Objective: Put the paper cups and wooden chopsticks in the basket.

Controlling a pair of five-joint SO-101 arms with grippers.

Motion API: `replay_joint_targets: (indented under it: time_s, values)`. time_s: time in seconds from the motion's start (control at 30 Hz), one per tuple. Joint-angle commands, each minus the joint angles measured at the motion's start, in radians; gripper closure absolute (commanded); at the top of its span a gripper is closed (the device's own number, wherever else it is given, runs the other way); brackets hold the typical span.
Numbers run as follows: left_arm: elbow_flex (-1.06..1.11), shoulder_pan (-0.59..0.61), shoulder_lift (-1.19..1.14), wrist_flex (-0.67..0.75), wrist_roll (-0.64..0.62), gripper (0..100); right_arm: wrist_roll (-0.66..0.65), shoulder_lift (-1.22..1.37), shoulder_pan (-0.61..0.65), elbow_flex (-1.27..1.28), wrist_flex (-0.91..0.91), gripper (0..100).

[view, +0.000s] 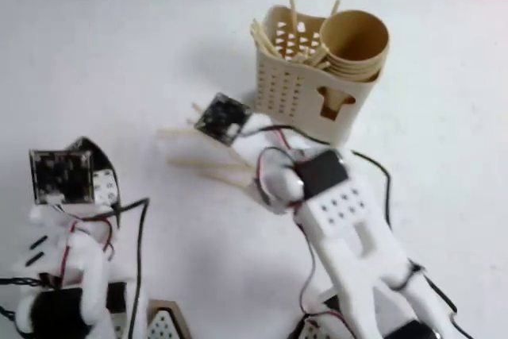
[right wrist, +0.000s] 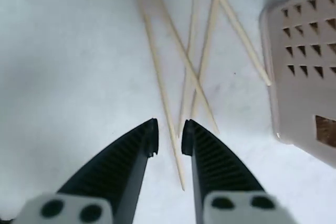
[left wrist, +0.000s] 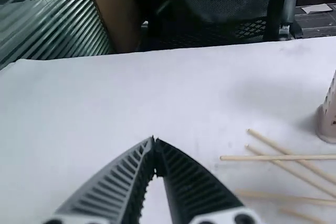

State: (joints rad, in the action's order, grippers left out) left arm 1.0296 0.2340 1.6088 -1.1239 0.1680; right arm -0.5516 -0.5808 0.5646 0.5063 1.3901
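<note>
Right claw [right wrist: 169,134] parted a little, over loose wooden chopsticks [right wrist: 184,72] on the table [right wrist: 63,51] — one stick lying under the gap between its tips. Left claw [left wrist: 155,142] closed on nothing, above bare table. Near the sticks, the basket [view: 294,93] — paper cups [view: 355,37] stacked inside, more chopsticks too.

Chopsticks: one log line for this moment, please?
cups in basket; loose chopsticks beside basket; right gripper open over them; left gripper shut

bright even light, faint soft shadow beside the basket [view: 295,94]
</note>
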Motion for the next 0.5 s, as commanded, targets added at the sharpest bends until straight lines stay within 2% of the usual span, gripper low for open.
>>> replay_joint_targets:
  time_s: [0.0, 0.2, 0.27, 0.47]
  values:
    - [0.153, 0.016, 0.142, 0.048, 0.011, 98, -0.025, 0.107, 0.025, -0.048, -0.093, 90.8]
    - [0.325, 0.021, 0.217, 0.049, 0.012, 98, -0.087, 0.223, 0.025, -0.048, -0.165, 90.6]
    - [0.345, 0.056, 0.216, 0.049, 0.012, 98, -0.100, 0.257, 0.025, -0.049, -0.183, 89.7]
    - [0.396, 0.150, 0.216, 0.058, 0.012, 98, -0.100, 0.378, 0.025, -0.097, -0.243, 73.3]
